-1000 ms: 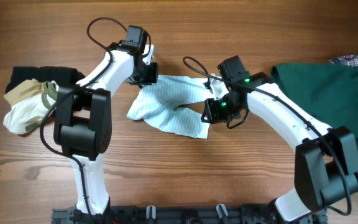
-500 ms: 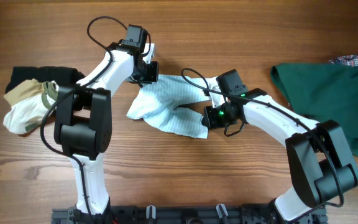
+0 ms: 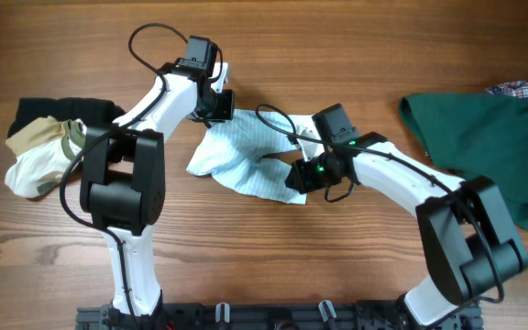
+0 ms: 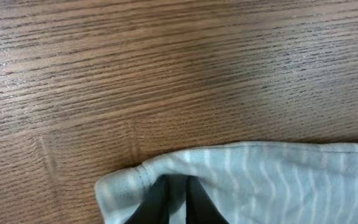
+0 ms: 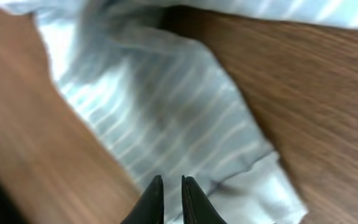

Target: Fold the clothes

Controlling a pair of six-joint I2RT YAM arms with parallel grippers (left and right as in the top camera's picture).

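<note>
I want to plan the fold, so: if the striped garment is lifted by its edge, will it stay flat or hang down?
Probably it hangs limp: the striped garment lies creased and bunched. It seems thin and light, since the left gripper pinches its hem with jaws nearly shut. Pushed, it would likely wrinkle, not slide whole.

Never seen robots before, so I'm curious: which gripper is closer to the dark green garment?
Right. The right gripper is just over the striped cloth at its edge facing the green garment; the left gripper grips the cloth's opposite, farther corner.
</note>
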